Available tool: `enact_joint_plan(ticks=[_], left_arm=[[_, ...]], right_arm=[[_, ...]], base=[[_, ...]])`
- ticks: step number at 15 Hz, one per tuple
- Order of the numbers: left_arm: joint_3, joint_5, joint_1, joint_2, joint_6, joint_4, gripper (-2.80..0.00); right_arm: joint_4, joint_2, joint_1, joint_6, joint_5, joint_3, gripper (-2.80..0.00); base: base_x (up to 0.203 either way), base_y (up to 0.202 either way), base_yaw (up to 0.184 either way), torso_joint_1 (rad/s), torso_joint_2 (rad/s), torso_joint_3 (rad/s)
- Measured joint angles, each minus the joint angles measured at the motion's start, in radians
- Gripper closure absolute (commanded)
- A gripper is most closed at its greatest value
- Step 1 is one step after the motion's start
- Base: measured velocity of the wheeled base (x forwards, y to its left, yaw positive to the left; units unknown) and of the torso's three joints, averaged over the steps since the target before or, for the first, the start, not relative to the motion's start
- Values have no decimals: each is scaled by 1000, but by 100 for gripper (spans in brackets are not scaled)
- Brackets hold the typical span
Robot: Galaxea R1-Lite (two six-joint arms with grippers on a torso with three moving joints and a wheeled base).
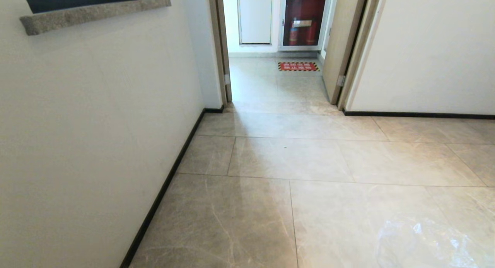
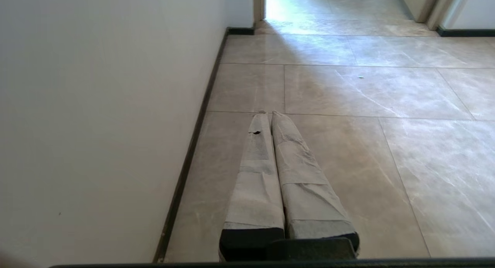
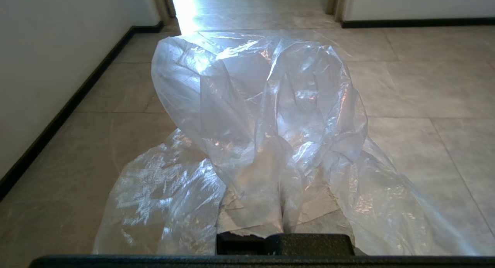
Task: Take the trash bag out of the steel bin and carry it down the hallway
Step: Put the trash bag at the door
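Observation:
The trash bag (image 3: 263, 105), thin clear crinkly plastic, billows up in the right wrist view and drapes over my right gripper (image 3: 272, 144), which is shut on it; the taped fingers show only dimly through the film. A corner of the trash bag (image 1: 425, 241) shows low on the right in the head view, above the hallway tiles (image 1: 290, 159). My left gripper (image 2: 268, 113) is shut and empty, held level over the floor beside the left wall. The steel bin is out of view. Neither arm shows in the head view.
A white wall (image 1: 77, 125) with a dark baseboard runs close on the left, with a stone ledge (image 1: 93, 12) high up. Ahead is a doorway (image 1: 276, 78) with an open door (image 1: 342, 43). Beyond it are a red floor sign (image 1: 298, 66) and an extinguisher cabinet (image 1: 303, 20).

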Motion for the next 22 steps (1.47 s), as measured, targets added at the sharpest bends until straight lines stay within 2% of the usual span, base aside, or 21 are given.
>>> enact_joint_plan(ticks=[22], left_arm=[[0, -2, 0, 0, -1, 0, 0]], right_arm=[[0, 0, 0, 0, 0, 0, 0]], base=[[190, 0, 1, 2, 3, 2]])
